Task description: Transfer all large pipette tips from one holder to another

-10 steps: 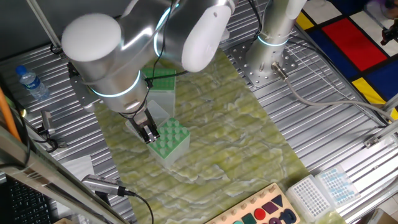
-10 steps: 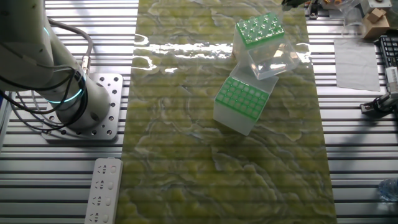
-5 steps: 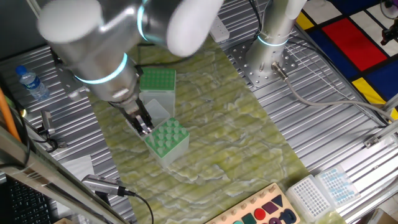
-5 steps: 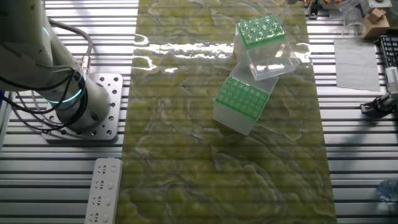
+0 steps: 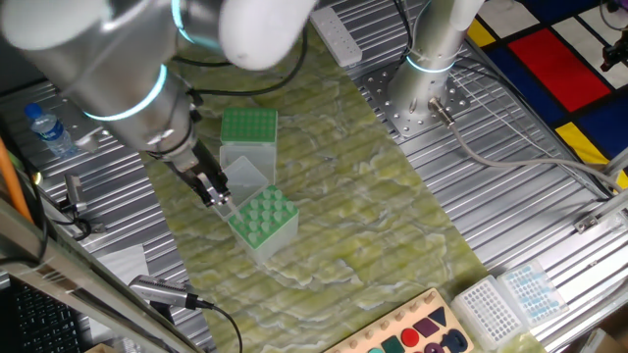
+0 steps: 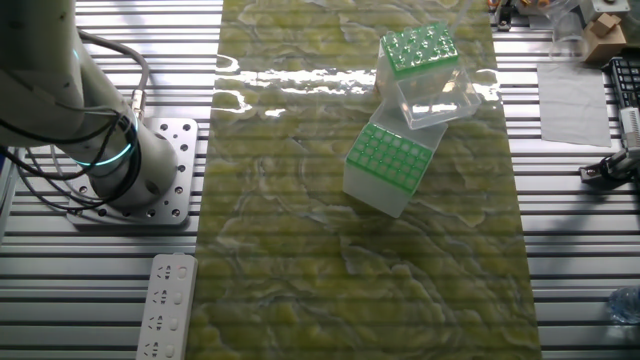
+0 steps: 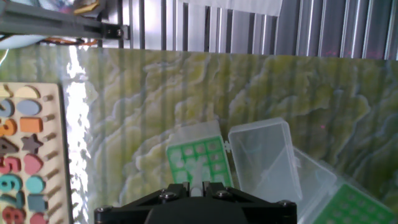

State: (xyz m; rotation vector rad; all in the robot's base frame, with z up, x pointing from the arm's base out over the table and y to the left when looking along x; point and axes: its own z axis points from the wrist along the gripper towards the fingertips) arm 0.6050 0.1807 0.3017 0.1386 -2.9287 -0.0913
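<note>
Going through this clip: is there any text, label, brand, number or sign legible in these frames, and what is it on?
No text can be quoted with certainty.
Puzzle board: coloured pieces shaped like digits at the hand view's left edge, cut off and blurred; not readable.
Water bottle: label too small to read.
Power strip: markings too small to read.
Green tip holder: no print visible.

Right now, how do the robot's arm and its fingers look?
The arm has rounded silver-grey and white shells, with glowing cyan rings at the joints. Grey cables run at its base. The gripper is dark, with slim black fingers.
</note>
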